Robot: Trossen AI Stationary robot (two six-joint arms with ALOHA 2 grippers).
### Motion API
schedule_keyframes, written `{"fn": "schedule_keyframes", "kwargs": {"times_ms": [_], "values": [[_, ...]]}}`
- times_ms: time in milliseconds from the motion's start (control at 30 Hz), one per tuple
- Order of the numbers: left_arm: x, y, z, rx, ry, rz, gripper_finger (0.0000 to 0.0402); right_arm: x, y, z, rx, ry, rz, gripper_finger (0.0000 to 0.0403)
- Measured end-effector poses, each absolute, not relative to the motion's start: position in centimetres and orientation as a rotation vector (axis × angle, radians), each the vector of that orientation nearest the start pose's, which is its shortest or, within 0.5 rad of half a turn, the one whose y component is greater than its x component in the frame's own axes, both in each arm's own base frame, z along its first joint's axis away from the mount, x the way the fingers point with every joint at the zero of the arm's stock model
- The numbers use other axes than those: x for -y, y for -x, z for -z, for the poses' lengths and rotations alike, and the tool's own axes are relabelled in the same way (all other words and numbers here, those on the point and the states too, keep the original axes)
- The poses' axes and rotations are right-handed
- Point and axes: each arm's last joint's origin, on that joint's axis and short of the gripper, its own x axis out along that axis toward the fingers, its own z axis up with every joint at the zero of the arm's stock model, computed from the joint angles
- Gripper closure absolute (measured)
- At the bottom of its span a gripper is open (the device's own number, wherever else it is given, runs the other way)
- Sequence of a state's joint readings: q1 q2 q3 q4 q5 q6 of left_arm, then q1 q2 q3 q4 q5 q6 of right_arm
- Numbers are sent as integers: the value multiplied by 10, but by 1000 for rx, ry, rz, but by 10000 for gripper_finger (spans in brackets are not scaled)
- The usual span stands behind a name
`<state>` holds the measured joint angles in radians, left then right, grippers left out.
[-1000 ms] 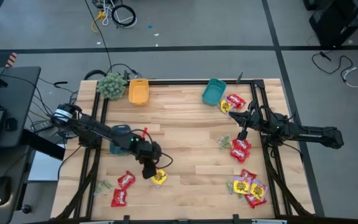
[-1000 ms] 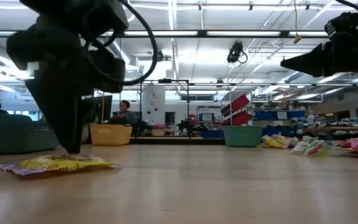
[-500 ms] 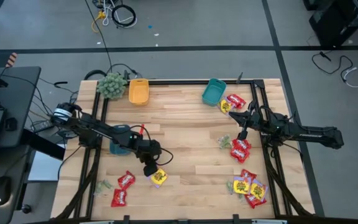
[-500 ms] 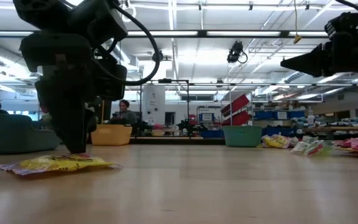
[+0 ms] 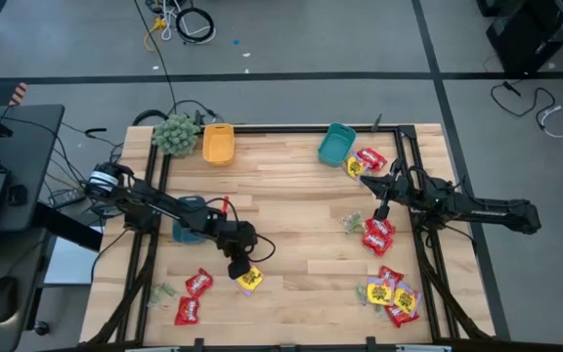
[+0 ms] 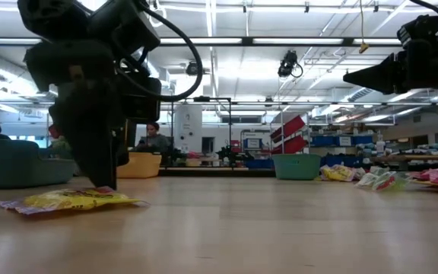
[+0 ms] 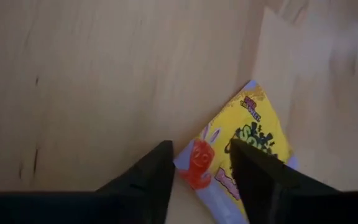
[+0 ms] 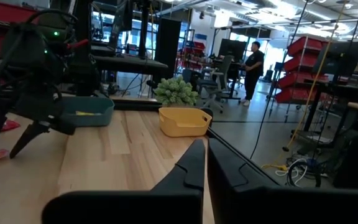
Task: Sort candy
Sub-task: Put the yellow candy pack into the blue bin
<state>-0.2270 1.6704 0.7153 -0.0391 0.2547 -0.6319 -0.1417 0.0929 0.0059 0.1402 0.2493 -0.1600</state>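
Observation:
A yellow candy packet (image 5: 251, 281) lies flat on the wooden table (image 5: 301, 196), left of the middle toward the near edge. My left gripper (image 5: 239, 271) stands open over it. In the left wrist view a corner of the packet (image 7: 199, 163) lies between its two dark fingers. In the low view the fingertips (image 6: 101, 183) reach down to the packet (image 6: 71, 200). My right gripper (image 8: 205, 163) is shut and holds nothing. It hangs level above the table's right side (image 6: 356, 76). My left gripper comes at the yellow packet slanting down from the table's far left. Its fingers (image 7: 157, 171) stand on either side of the packet's corner (image 7: 194, 171). Whether they touch the packet, I cannot tell. The packet lies flat on the table.
An orange bin (image 5: 218, 144), a teal bin (image 5: 336, 145) and a fuzzy green ball (image 5: 175, 134) stand along the far edge. Red packets (image 5: 192, 296) lie at the near left. More candy lies under the right arm (image 5: 377, 235) and at the near right (image 5: 389, 291).
My left gripper has sunk toward the yellow packet and tipped more steeply downward, shifting slightly toward the table's right. The packet has stayed where it lay.

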Motion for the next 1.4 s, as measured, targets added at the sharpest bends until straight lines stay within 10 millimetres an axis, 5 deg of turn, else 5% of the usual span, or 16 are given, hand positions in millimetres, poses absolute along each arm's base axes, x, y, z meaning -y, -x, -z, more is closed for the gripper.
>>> {"fn": "schedule_keyframes", "kwargs": {"times_ms": [167,233,367,667,1133,1400], "values": [[77,-280,-120,-1090,521,134,375,22,-100,-172,22,155,395,397],[77,-279,-122,-1087,520,135,391,21,-100,-172,22,155,394,395],[77,-276,-135,-1118,498,128,399,21,-100,-172,22,155,394,396],[67,-261,-196,-1203,352,-10,400,22,-100,-172,23,155,395,395],[45,-206,-277,-1259,279,-402,401,21,-100,-172,22,155,394,395],[37,-181,-293,-1297,277,-577,401,22,-100,-172,23,155,395,398]]}}
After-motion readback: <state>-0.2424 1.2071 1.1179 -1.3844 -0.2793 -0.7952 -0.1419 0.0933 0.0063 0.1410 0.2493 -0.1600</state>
